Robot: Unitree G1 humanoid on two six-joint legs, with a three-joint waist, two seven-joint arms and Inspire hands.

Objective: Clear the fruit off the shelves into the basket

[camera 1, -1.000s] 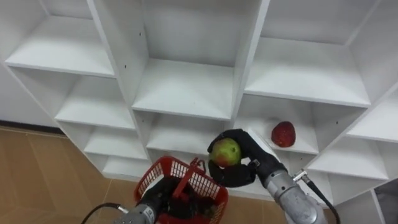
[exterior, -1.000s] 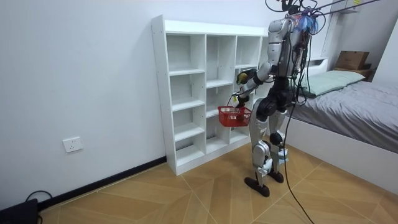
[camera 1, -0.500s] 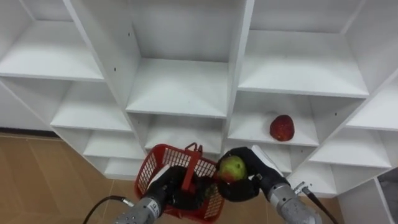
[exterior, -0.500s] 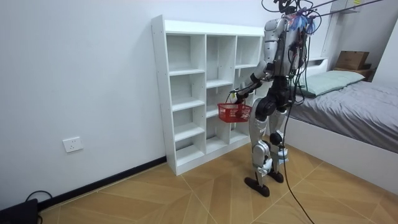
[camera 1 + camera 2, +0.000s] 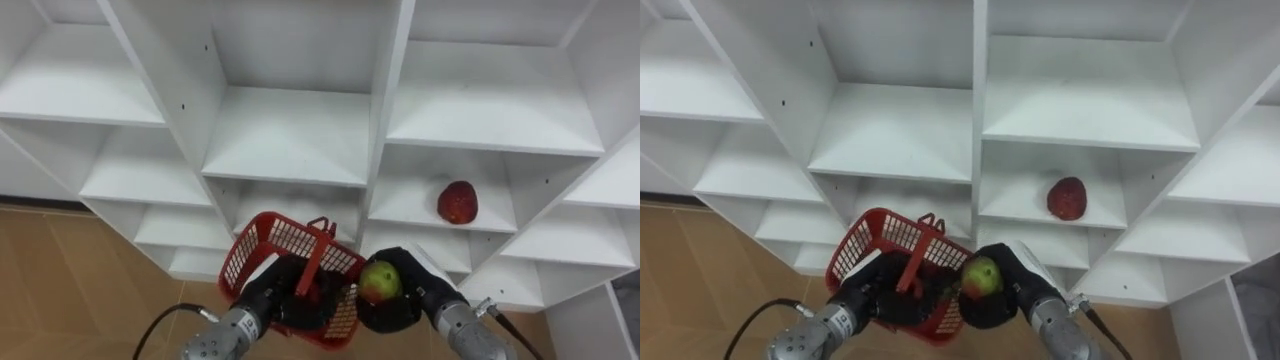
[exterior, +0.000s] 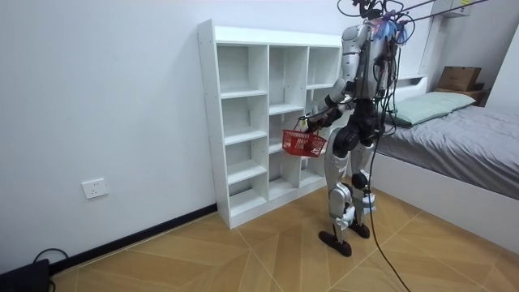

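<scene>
A red wire basket (image 5: pixel 283 257) hangs tilted in front of the white closet (image 5: pixel 290 135), and my left hand (image 5: pixel 283 299) is shut on its handle. My right hand (image 5: pixel 403 300) is shut on a green-red apple (image 5: pixel 379 281) and holds it right at the basket's right rim. A red fruit (image 5: pixel 457 202) lies on a closet shelf up and to the right of that hand. Dark items in the basket are hard to make out. In the room view I stand facing the closet with the basket (image 6: pixel 304 143) held at waist height.
The closet's other compartments (image 5: pixel 85 75) are bare white shelves. Wooden floor (image 5: pixel 60 290) shows at lower left. In the room view a bed (image 6: pixel 462 138) stands on the right, behind me.
My right hand has come down with the apple, from above the basket to its right rim. The left hand has lifted and tilted the basket upward.
</scene>
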